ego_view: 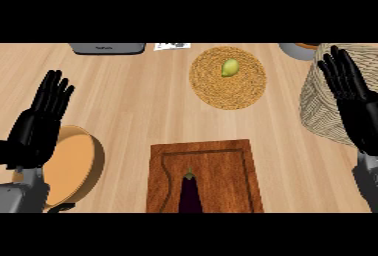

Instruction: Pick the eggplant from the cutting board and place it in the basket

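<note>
lying lengthwise on the brown wooden cutting board (pixel 204 175) at your view's lower middle, the dark purple eggplant (pixel 191 193) is untouched. your left hand (pixel 38 123) and right hand (pixel 351 95) rest with fingers straight, holding nothing. the pale woven rope basket (pixel 325 102) sits at right, partly behind the right hand.

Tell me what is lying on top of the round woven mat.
A single small green fruit sits on the round woven mat, slightly above its centre. The rest of the mat's surface shows bare. Whatever is under the fruit or beneath the mat itself is covered and cannot be seen.
</note>
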{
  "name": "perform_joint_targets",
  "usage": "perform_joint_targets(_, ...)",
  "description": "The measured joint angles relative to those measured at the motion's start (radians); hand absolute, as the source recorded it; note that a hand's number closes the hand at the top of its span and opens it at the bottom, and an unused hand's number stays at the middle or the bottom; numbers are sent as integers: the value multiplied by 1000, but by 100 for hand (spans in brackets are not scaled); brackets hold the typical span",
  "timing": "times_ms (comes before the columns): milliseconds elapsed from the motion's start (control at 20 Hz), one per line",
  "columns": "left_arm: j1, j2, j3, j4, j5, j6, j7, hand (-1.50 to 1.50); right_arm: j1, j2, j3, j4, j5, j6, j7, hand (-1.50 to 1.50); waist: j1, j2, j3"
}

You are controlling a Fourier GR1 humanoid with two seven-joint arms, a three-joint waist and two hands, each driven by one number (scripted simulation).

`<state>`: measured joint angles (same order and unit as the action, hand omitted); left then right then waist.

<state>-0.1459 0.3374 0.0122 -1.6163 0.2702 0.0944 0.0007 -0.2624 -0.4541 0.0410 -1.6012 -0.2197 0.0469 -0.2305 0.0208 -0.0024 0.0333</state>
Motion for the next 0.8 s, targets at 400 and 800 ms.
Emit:
perform_joint_targets(400, -17, 41, -37, 90, -50, -10, 113, 0, -183, 143, 215, 120, -2, 145, 18, -150, 50, 22, -29)
perform_joint_targets(800, -33, 54, -39, 173, -52, -22, 194, 0, -217, 371, 674, 129, 338, -72, 49, -150, 20, 6, -34)
